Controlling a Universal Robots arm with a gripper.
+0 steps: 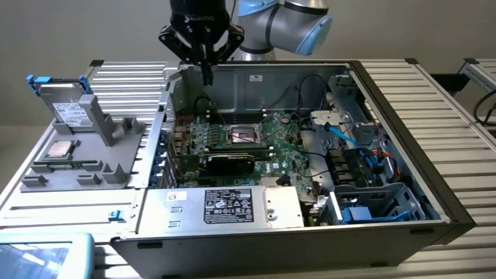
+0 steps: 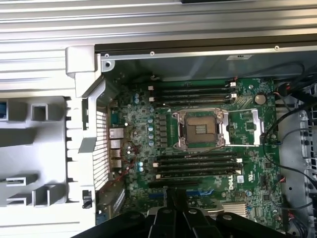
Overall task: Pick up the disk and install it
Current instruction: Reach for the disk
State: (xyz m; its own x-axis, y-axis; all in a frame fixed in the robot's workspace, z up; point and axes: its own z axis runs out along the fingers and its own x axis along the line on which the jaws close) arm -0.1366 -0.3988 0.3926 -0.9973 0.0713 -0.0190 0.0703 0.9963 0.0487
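The disk, silver with a white label and a blue frame, leans upright in a grey holder at the exterior view's left, outside the computer case. My gripper hangs high over the back left corner of the open case, to the right of the disk and well apart from it. Its fingers are shut together with nothing between them. In the wrist view the shut fingers point down at the motherboard.
The open computer case lies on a slatted metal table. Inside are the motherboard with its CPU socket, a silver box with a black label and a drive cage with blue parts. A small CPU chip rests on the holder.
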